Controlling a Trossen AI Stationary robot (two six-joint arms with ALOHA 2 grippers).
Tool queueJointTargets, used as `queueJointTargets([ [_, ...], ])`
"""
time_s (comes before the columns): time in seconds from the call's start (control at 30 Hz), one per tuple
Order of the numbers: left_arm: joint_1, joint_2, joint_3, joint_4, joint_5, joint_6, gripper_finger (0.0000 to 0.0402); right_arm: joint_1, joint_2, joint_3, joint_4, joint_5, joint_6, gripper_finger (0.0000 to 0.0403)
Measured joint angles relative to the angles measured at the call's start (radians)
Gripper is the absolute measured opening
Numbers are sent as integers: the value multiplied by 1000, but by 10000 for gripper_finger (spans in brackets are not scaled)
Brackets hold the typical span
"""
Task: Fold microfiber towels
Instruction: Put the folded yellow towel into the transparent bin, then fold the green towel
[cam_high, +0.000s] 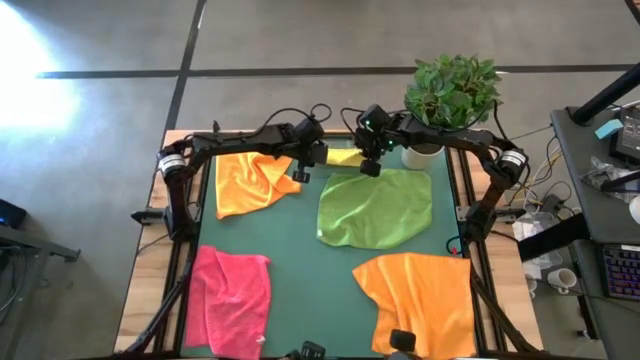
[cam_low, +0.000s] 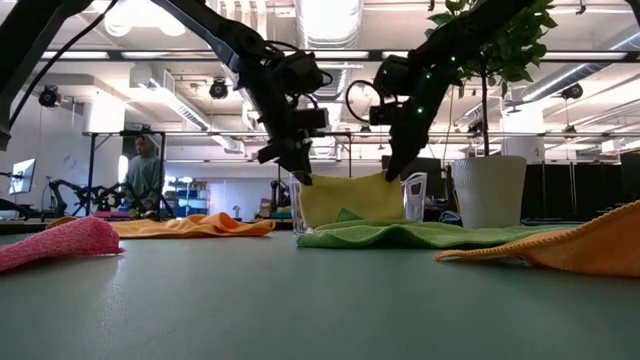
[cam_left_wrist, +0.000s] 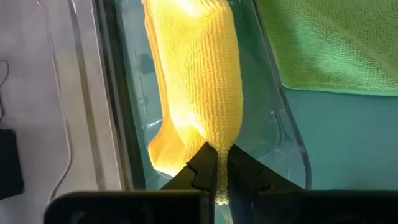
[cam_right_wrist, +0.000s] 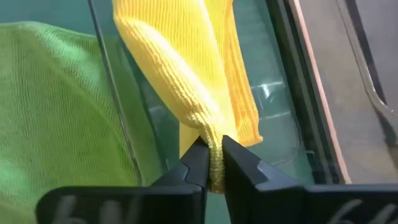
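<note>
Both grippers pinched yellow towel (cam_high: 346, 157) at mat's 12 o'clock edge: left gripper (cam_high: 298, 174) clamped on its 9 o'clock end, right gripper (cam_high: 370, 167) on its 3 o'clock end. Long axis ran 9-to-3, strung between them over clear bin (cam_left_wrist: 283, 134); neither arm nearer.

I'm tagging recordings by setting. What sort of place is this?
Probably a robotics lab or workshop: open ceiling ducts and bare concrete floor, another rig beside a person in the background, and a cluttered desk beside the table.
</note>
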Motion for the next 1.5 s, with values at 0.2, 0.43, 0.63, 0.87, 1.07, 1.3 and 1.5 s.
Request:
queueJointTargets([
  [0.2,0,-1,0,7,-1,-1,63,0,0,20,-26,0,45,77],
  [0.43,-8,-1,35,-18,-11,-109,142,0,-2,107,-129,-2,47,141],
  [0.63,-11,-20,117,-112,-11,-130,186,4,-2,215,-189,-59,64,163],
  [0.87,-11,-111,177,-216,-14,-202,192,1,13,278,-165,-80,107,156],
  [1.07,0,-230,161,-238,-16,-331,191,-6,65,314,-174,-112,163,111],
  [1.3,16,-317,53,-227,-15,-395,191,-4,86,389,-237,-114,182,39],
  [1.5,14,-345,-39,-227,-5,-418,191,17,55,444,-359,-111,179,31],
])
